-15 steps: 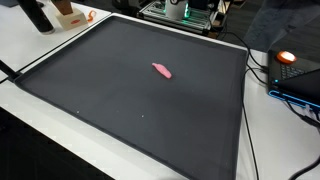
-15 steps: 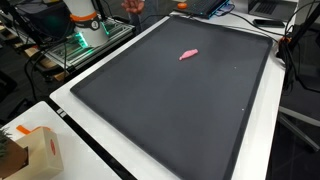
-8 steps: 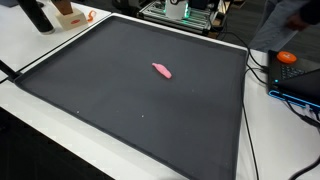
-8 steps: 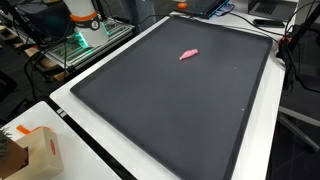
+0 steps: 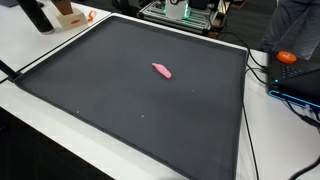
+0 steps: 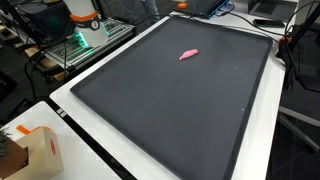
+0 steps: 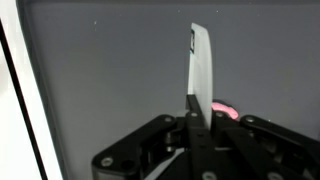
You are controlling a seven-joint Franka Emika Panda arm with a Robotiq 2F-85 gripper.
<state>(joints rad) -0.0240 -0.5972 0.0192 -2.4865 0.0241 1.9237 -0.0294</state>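
Note:
In the wrist view my gripper [image 7: 196, 112] is shut on a thin white flat strip [image 7: 201, 65] that sticks out past the black fingers over a dark grey mat [image 7: 110, 70]. A small pink object [image 7: 224, 108] lies on the mat just beyond the fingers, partly hidden by them. In both exterior views the pink object [image 5: 161, 70] [image 6: 188, 54] lies alone on the mat [image 5: 120, 95] [image 6: 170, 100]. The gripper does not show in either exterior view.
The mat lies on a white table [image 5: 30, 125] [image 6: 95, 155]. A small cardboard box [image 6: 35, 150] stands at one corner. Cables, an orange object [image 5: 287, 57] and a laptop [image 5: 300, 80] lie beside the mat. Equipment with green lights [image 6: 85, 35] stands behind it.
The pink object and mat have not moved. A person's dark shape at the upper right edge of an exterior view has shifted.

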